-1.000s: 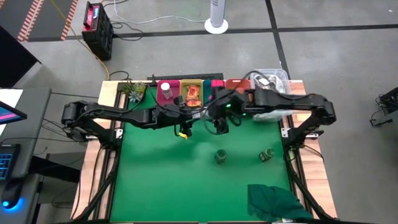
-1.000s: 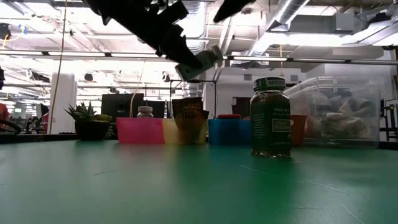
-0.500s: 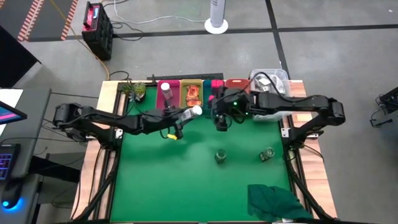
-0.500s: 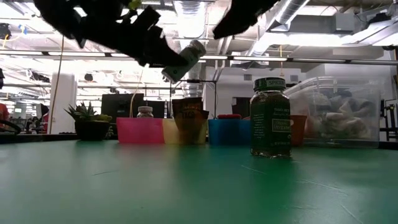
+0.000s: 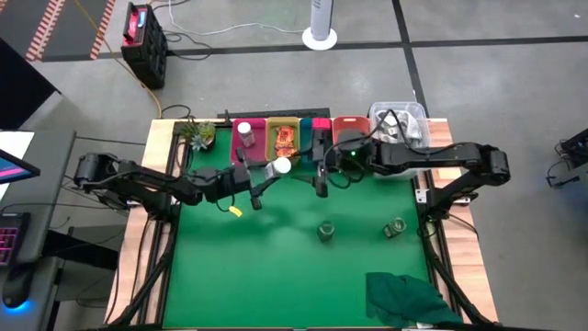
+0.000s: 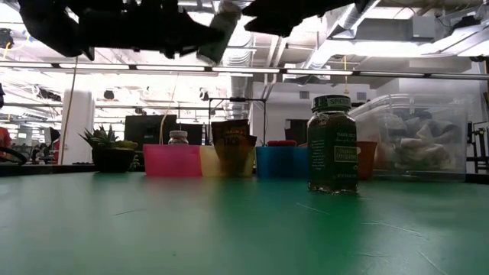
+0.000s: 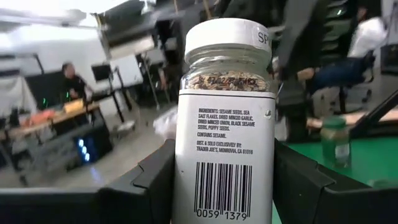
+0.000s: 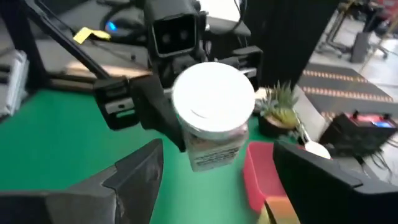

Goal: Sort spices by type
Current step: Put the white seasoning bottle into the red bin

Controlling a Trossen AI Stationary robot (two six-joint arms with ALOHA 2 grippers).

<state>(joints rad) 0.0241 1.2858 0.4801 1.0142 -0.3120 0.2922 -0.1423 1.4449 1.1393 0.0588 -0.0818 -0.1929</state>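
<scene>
The left gripper [image 7: 224,186] clamps a white-capped jar [image 7: 226,118] above the green table [image 5: 276,267], near the bins [image 5: 281,138]. Opposite it, the right gripper [image 8: 214,186] stands wide open, empty. Beyond lies a workshop room. The jar shows mixed seeds and a barcode label.

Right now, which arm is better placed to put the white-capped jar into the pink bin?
Probably the left. Its gripper already holds the white-capped jar, raised above the table, near the pink bin, which has a similar jar inside. The right gripper is open and holds nothing.
</scene>
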